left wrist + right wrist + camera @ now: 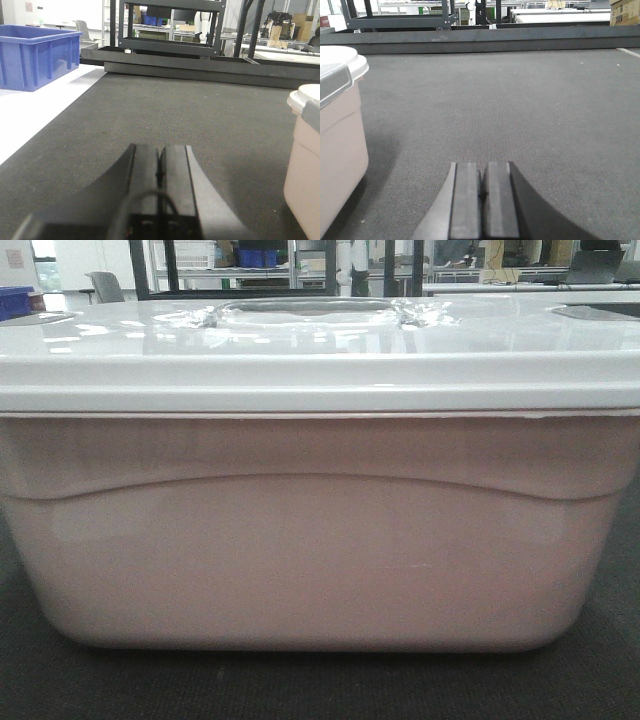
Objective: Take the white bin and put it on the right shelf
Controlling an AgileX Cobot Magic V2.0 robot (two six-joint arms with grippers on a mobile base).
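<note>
The white bin (320, 560) is set on the dark mat (175, 110), flanked by the left gripper (161, 167) and right gripper (482, 197), both closed tight and empty. It is judged bulky, glossy and slippery, and best squeezed at both ends beneath the lid (320, 380).

Bin (320, 570): pale pinkish plastic, translucent, smooth, with a soft dull sheen. Lid (320, 345): white plastic, glossy, mirroring the room. Table (520, 100): covered in dark grey cloth-like matting, matt, finely woven and rough; beside it in the left wrist view a smooth white strip (30, 120), slightly shiny. Crate (35, 55): blue plastic, smooth, semi-gloss. Left hand (161, 152) and right hand (481, 170): black, matt, smooth-faced fingers, plastic or rubber, hard to tell which. Rail (480, 41) at the table's far edge: dark, matt, metal by the look
</note>
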